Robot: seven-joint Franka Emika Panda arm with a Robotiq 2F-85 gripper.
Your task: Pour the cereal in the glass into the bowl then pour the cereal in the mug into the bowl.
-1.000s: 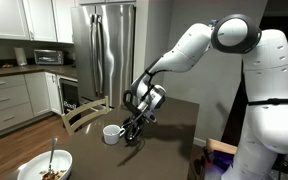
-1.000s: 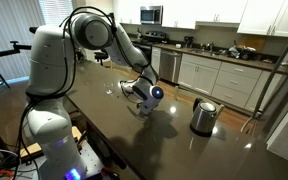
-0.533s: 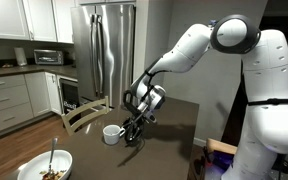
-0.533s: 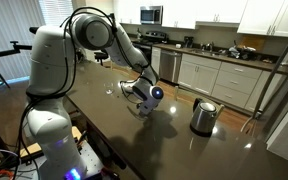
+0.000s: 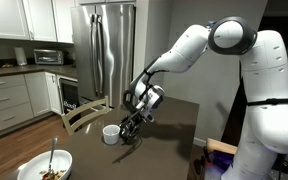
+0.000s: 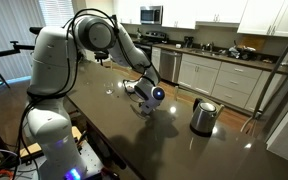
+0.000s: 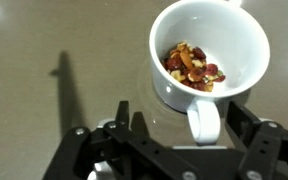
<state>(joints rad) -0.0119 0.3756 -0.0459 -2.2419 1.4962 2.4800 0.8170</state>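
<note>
Mug (image 7: 229,35) of cereal (image 7: 191,65) stands just ahead of the released gripper (image 7: 181,108), so grasping looks in hand; next, close on the handle (image 7: 206,126), then carry to the bowl (image 5: 26,168).

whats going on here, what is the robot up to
A robot arm is lined up on the white mug. Its open gripper sits low over the table, with the jaws either side of the mug's handle, not closed on it. The mug has cereal in it, not yet poured. The white bowl with a spoon stands well apart, nearer the camera in an exterior view.
</note>
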